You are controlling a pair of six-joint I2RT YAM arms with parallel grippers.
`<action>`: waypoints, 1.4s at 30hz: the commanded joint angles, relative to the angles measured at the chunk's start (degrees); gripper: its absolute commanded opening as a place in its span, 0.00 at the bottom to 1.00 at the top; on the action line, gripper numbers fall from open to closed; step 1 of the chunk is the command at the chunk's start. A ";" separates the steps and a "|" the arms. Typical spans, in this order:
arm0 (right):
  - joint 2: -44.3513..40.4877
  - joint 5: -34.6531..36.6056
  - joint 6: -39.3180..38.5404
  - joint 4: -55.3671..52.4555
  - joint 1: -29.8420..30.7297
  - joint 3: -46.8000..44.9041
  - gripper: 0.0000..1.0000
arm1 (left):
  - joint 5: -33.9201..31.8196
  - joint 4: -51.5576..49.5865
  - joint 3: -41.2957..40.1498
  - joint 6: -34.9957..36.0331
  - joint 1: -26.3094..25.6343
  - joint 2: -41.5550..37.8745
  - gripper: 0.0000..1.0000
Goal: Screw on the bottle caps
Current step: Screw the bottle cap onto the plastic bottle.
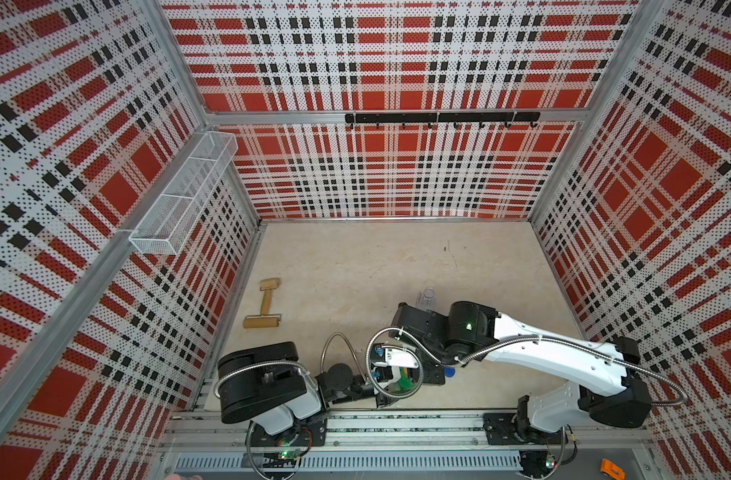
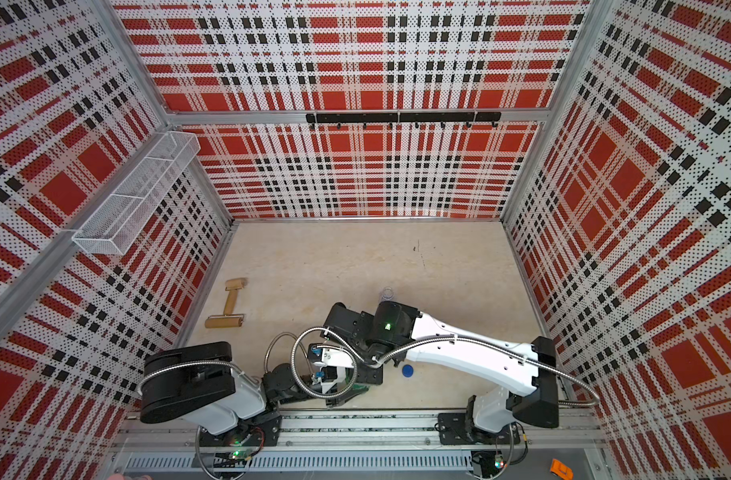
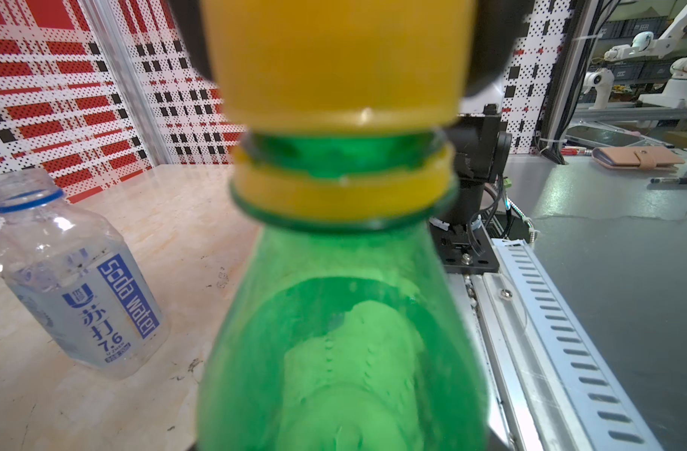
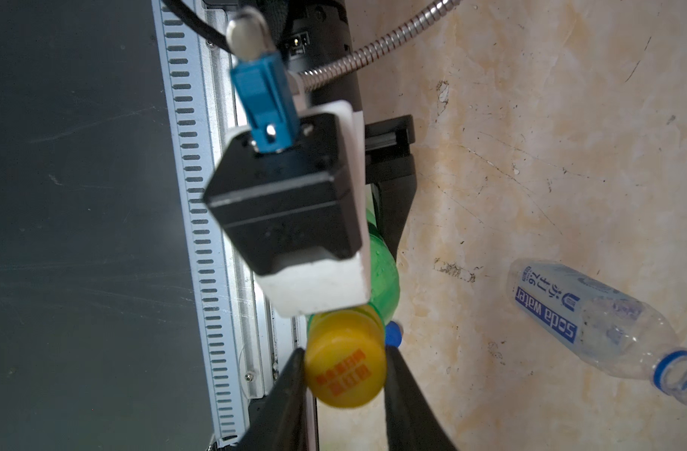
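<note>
Low in a top view, the left gripper [image 1: 393, 384] clasps the translucent green plastic bottle [image 3: 334, 332]. The right gripper [image 4: 346, 375] pinches the round yellow-orange plastic cap [image 4: 344, 361] seated on its neck, thread showing beneath. Just right, the small blue cap [image 2: 407, 370] lies on the beige table [image 1: 355, 270]. Higher, mid-frame, the clear bottle [image 1: 428, 296] stands uncapped.

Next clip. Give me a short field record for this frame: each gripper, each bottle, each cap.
left gripper: shut on the green bottle
right gripper: fingers pressed on both sides of the yellow cap
yellow cap: on the green bottle's mouth, not fully down; green thread shows below it
clear bottle: upright on the table, uncapped, apart from both grippers
blue cap: loose on the table, near the green bottle
</note>
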 commanded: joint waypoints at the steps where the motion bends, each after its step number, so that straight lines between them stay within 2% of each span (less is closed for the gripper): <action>1: 1.36 0.33 6.02 2.30 0.20 -1.43 0.20 | -2.03 3.84 0.33 0.23 0.05 -1.09 0.55; 8: 0.43 0.87 20.34 9.64 0.17 -2.21 0.16 | -6.07 3.93 -0.41 0.76 -0.04 -3.31 0.55; 13: 0.45 0.94 30.42 14.65 0.12 -2.28 0.19 | -7.98 3.93 -0.57 1.13 -0.05 -4.00 0.55; 17: 2.14 0.74 36.25 14.50 -0.64 -0.14 0.21 | -9.03 3.93 -0.68 1.29 -0.23 -4.21 0.54; 26: 9.70 -0.90 45.79 8.23 -1.29 8.47 0.20 | -11.58 3.91 -0.69 1.78 -0.48 -4.56 0.54; 34: 9.63 -5.09 51.80 11.61 -2.00 6.97 0.23 | -13.34 3.84 -0.53 2.09 -0.71 -4.57 0.54; 37: 8.76 -3.43 52.12 10.61 -2.50 8.56 0.28 | -13.43 3.84 -0.58 2.20 -0.76 -4.57 0.54; 42: 4.96 -0.86 51.33 9.13 -4.75 10.20 0.46 | -13.28 3.83 -0.40 2.35 -0.83 -4.08 0.54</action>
